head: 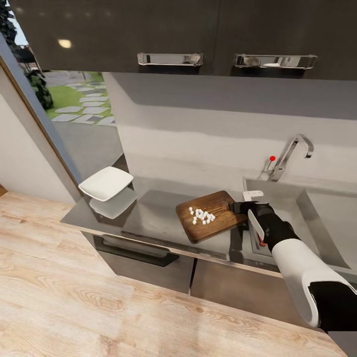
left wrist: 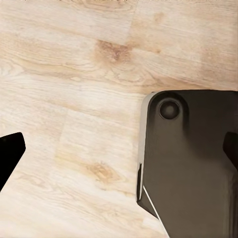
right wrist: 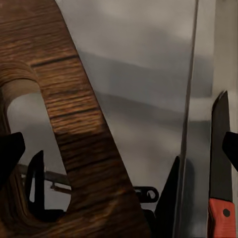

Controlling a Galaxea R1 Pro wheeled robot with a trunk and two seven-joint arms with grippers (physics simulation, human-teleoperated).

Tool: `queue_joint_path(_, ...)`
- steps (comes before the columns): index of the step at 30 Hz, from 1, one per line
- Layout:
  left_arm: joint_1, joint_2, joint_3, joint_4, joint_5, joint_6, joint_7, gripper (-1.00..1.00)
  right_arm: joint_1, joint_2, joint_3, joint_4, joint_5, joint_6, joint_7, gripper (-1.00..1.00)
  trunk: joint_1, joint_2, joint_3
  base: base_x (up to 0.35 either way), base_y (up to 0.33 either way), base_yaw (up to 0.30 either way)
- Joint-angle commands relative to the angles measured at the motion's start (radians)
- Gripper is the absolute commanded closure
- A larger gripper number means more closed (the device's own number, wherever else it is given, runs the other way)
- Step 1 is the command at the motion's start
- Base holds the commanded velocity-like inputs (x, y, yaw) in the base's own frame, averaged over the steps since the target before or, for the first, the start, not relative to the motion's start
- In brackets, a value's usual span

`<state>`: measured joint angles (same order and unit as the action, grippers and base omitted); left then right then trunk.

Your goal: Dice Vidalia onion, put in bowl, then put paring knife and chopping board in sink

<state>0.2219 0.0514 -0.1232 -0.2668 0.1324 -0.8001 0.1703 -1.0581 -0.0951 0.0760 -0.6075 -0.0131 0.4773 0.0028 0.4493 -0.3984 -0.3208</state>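
Observation:
The brown chopping board (head: 218, 225) lies on the grey countertop (head: 148, 215) just left of the sink (head: 302, 218). Several small white onion dice (head: 202, 215) are piled on its middle. My right gripper (head: 239, 207) is at the board's sink-side end and stands open. In the right wrist view the board's handle slot (right wrist: 22, 148) sits between the spread fingers (right wrist: 10, 156). The paring knife (right wrist: 220, 163), with a dark blade and a red handle (head: 261, 242), lies in the sink, near its left side. The white bowl (head: 105, 182) stands at the counter's far left. My left gripper (left wrist: 119, 148) hangs open over the floor.
A chrome tap (head: 290, 156) with a red knob (head: 272, 158) stands behind the sink. Dark wall cabinets (head: 198, 29) hang above. A window (head: 69, 99) is at the left. The robot's dark base (left wrist: 193, 168) rests on the wooden floor (head: 74, 297).

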Motion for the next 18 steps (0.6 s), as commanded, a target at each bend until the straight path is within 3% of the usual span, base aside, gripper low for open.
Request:
queue_joint_path(1,0.0,0.001,-0.009,-0.002,0.009,-0.001,0.003,-1.0,0.0,0.001,0.005,-0.001,-0.004,0.006,0.0,-1.0,0.001,-0.002,-0.002,0.0,0.0,0.0)
queue_joint_path(18,0.001,0.001,-0.009,0.001,0.01,-0.001,0.003,-1.0,0.0,0.006,0.004,0.012,-0.002,0.006,-0.004,-1.0,0.001,-0.002,-0.002,0.0,0.0,0.0)
